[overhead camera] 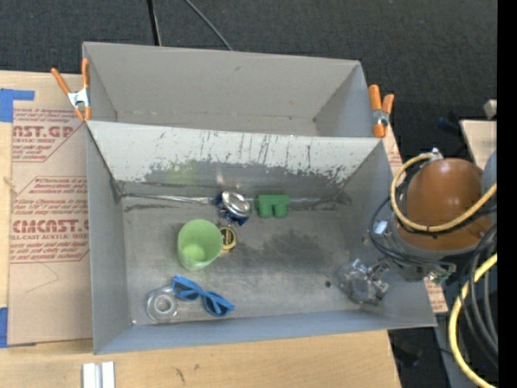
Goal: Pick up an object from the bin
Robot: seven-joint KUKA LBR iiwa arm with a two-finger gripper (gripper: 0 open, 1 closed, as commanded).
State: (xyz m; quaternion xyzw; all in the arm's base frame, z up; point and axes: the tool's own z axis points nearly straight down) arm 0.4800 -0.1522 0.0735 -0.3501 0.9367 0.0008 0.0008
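Grey bin (242, 103) holds green cup (198, 243), blue glasses (202, 295), can (235, 207), green block (272, 206); fingers (363, 283) at right, gap unclear.

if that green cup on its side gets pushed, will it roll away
Probably: the green cup lies on its side, so its round wall could roll. It looks like plastic, so likely light and apt to skid.

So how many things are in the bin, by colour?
Green: 2, cup and block
Blue: 1, glasses
Blue and silver: 1, shiny lump
Silver: 1, ring
Dark and yellow: 1, small round bit
Total: 6
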